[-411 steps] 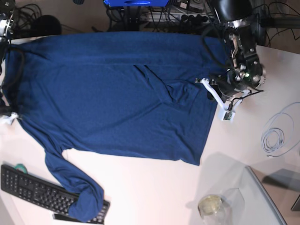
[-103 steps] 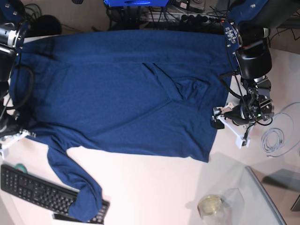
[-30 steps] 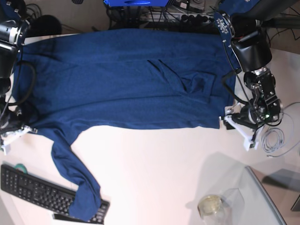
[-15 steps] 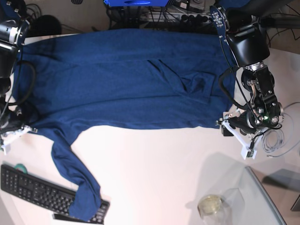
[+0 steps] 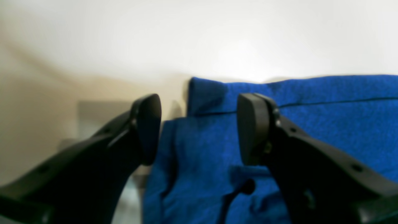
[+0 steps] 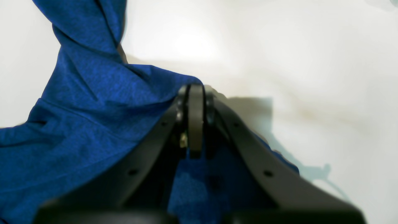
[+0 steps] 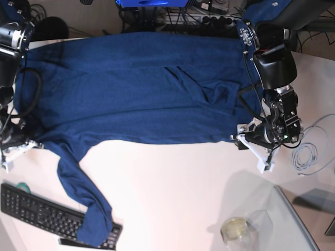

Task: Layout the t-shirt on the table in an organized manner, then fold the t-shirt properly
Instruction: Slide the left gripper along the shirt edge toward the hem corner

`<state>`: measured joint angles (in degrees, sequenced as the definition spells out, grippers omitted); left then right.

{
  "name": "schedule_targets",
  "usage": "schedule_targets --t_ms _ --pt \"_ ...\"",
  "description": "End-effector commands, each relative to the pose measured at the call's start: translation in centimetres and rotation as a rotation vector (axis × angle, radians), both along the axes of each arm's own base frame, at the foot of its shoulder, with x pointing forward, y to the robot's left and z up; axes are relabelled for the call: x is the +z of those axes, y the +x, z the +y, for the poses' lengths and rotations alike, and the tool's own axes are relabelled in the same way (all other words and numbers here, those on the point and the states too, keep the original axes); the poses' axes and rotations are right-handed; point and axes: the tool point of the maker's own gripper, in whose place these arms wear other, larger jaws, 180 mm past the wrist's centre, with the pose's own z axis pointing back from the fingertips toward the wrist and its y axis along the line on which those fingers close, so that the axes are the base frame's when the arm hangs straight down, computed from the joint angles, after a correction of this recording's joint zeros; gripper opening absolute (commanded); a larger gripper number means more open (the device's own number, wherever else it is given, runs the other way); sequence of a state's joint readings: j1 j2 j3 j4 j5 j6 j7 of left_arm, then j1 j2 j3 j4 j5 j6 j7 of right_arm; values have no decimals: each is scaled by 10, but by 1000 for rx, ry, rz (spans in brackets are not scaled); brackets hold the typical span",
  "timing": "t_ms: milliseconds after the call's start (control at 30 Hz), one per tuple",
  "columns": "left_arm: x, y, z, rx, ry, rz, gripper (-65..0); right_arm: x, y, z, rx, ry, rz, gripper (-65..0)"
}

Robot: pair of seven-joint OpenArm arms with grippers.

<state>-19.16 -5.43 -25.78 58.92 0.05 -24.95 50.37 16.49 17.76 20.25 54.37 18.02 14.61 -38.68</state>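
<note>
The navy t-shirt [image 7: 131,94] lies spread across the far half of the white table [image 7: 172,198], with folds near its middle and one long sleeve [image 7: 78,193] trailing toward the front left. My left gripper [image 7: 250,151] is at the shirt's front right corner. In the left wrist view it [image 5: 199,129] stands open, its dark fingers [image 5: 146,129] straddling that corner of the t-shirt [image 5: 326,124]. My right gripper [image 7: 18,149] is at the shirt's left edge. In the right wrist view it [image 6: 196,93] is shut on a bunched fold of the t-shirt [image 6: 77,124].
A black keyboard [image 7: 36,214] sits at the front left with the sleeve end draped over it. A glass jar [image 7: 235,228] and a glass panel [image 7: 298,219] are at the front right. A coiled white cable [image 7: 306,157] lies right of the left gripper. Cables run behind the table.
My left gripper has shifted left and slightly forward, to the shirt's front right corner, and has opened. The shirt and the right arm have moved too.
</note>
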Motion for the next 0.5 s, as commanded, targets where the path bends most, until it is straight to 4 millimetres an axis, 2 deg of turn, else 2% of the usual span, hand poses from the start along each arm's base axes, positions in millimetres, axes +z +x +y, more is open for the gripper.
schedule_targets --t_ms 0,167,300,467 --pt "18 22 4 9 -3 -68 -273 21 17 -9 -1 -18 -68 -650" --pt "9 27 -2 20 -37 -86 -273 21 17 -9 -1 -18 -68 -650" --pt "-3 27 8 105 -40 -58 -273 21 17 -9 -1 -18 -68 -650" --pt "-3 28 9 115 -37 -56 -273 21 18 -9 -1 -19 -69 -650"
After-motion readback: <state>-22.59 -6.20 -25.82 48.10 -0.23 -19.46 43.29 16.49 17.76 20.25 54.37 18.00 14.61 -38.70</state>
